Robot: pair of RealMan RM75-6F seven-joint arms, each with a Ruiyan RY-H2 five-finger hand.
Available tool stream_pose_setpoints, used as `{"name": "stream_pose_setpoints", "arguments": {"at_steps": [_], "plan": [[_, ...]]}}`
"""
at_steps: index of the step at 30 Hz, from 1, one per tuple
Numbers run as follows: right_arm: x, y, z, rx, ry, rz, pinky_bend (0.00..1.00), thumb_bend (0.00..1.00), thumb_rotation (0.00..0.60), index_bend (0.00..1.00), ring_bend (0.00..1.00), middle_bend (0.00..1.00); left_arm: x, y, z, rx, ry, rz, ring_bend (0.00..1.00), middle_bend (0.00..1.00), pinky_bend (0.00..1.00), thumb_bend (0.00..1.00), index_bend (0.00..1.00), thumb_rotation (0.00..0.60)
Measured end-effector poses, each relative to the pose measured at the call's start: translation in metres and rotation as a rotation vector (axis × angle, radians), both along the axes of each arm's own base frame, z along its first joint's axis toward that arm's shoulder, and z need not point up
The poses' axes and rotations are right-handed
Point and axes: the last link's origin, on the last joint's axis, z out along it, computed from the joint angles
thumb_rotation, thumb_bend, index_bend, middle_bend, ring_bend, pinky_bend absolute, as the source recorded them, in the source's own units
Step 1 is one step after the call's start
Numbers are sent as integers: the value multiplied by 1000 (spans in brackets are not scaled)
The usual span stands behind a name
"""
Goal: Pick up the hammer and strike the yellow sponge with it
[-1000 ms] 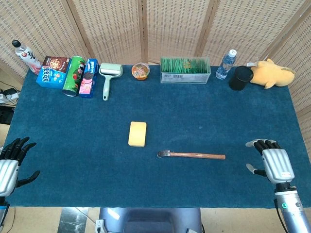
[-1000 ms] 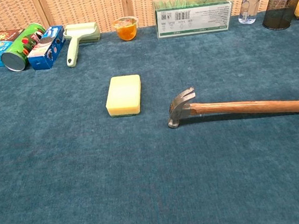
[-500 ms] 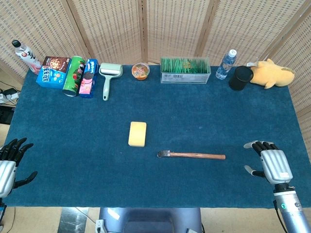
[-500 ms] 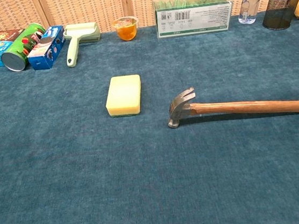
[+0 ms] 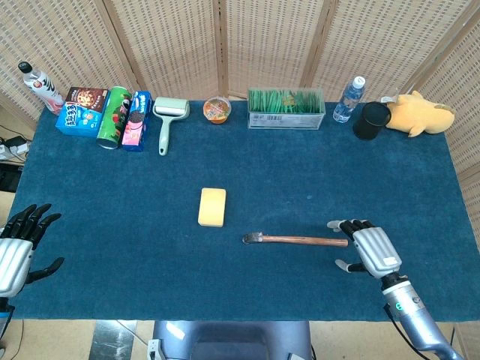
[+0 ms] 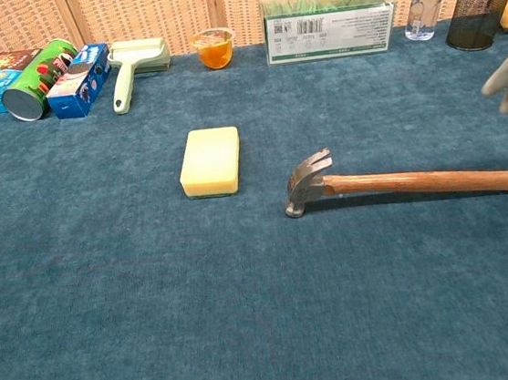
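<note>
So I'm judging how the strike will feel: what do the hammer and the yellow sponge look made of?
The hammer: its head looks like bare steel, grey with a dull sheen; the handle looks like wood, reddish brown and smooth, maybe varnished. The yellow sponge: apparently soft foam, pale matte yellow with rounded corners; a thin darker layer at its bottom edge may be a scouring pad, but that is unclear.

- table cloth (image 5: 315, 172): deep teal-blue, kinda fuzzy
- sponge (image 5: 212, 207): pale yellow
- hammer (image 6: 400, 181): reddish-brown wood handle, grey metal head
- plush toy (image 5: 420, 112): yellow
- pen cup (image 6: 473, 2): black mesh
- lint roller (image 5: 169, 118): mint green
- screen behind (image 5: 270, 41): beige woven
</note>
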Motion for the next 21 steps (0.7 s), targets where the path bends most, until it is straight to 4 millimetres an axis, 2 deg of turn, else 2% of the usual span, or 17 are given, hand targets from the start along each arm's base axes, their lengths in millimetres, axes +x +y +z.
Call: {"name": "stream_pose_setpoints", "arguments": {"at_steps": [9, 21], "plan": [[20, -15, -29, 44, 0, -22, 294, 220, 600, 236, 301, 329, -3, 7, -2, -11, -6, 6, 8, 91, 93, 235, 156, 600], [48, -40, -82, 105, 17, -63, 303, 253, 600, 267, 307, 339, -25, 17, -1, -13, -29, 48, 8, 91, 94, 236, 156, 600]]}}
